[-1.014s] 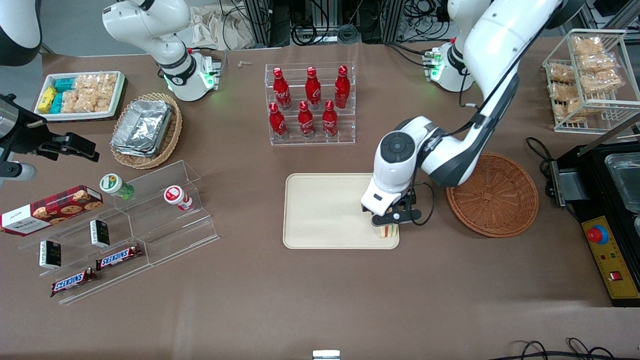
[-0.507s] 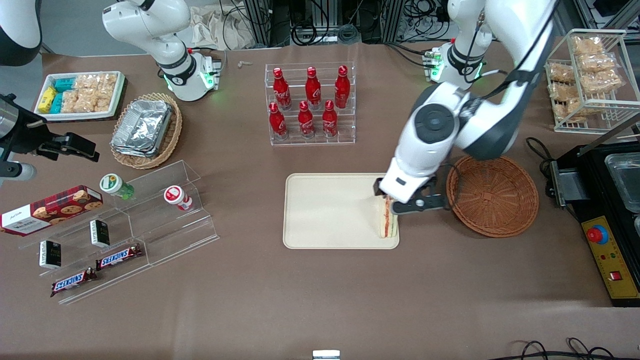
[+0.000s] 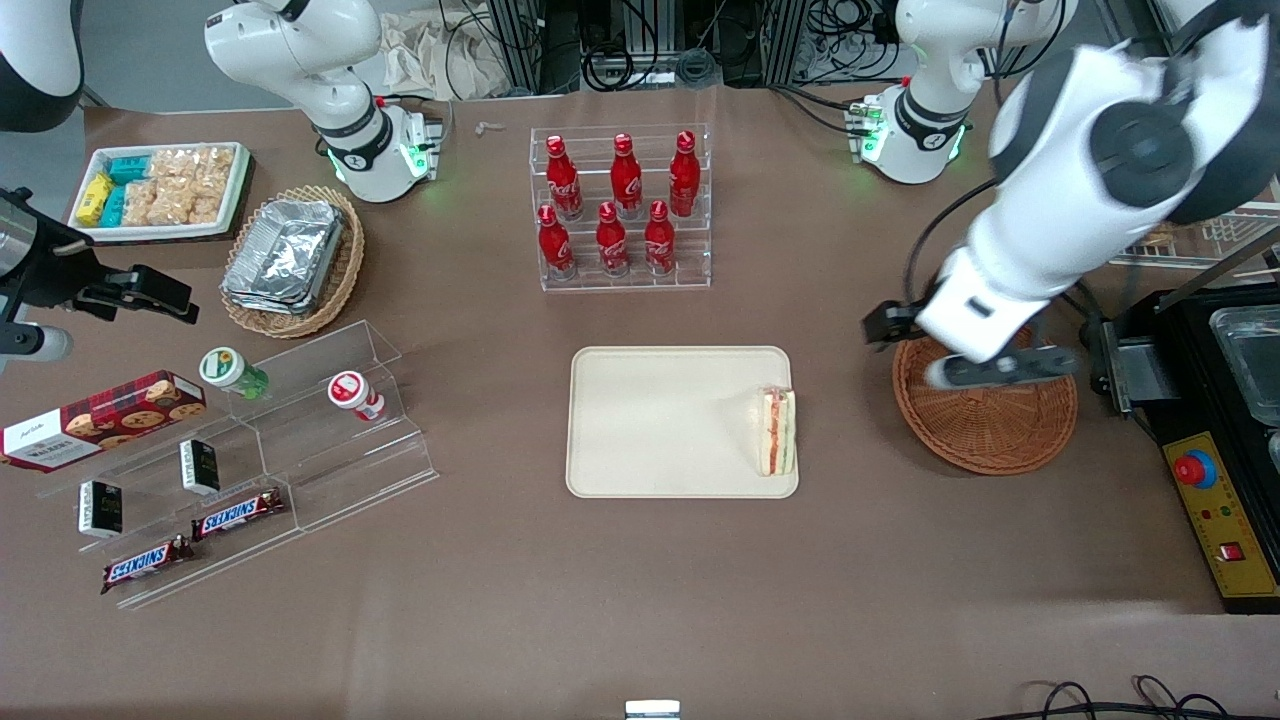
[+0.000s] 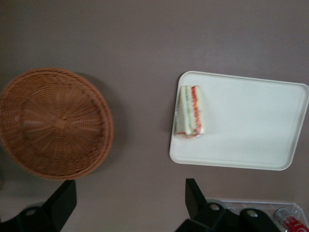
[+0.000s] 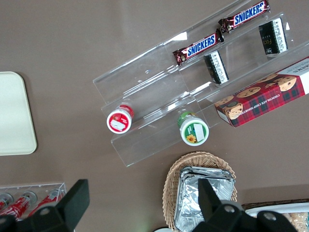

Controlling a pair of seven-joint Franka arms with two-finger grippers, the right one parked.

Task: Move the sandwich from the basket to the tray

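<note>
Lifted and swung away since a second ago, the claw (image 3: 975, 350) no longer sits over the sandwich (image 3: 777, 432); it now hangs high above the basket (image 3: 985, 425) with its fingers (image 4: 63, 203) spread wide and nothing between them. A second ago it was low over the tray's corner with the sandwich under it; half a second ago it had begun to rise.

Nearest the front camera among the task's things, the one sandwich lies on the tray (image 3: 660, 420), against the rim at the working arm's end, in the corner nearer the camera, cut side up with red-orange and green layers showing. The wrist view shows the same: the sandwich (image 4: 190, 117) inside the tray's edge (image 4: 251, 159), well apart from the basket (image 4: 53, 123), which holds nothing.

By the look of it, the placing is done. Should the wedge need shifting, I judge it light, soft and easily crushed; the best hold would be across its two flat bread faces, gently, so the filling does not squeeze out.

Count: one sandwich, one tray, one reddish basket. Farther from the camera, on the tabletop (image 3: 640, 600), a clear rack holds six red bottles (image 3: 612, 210).
</note>
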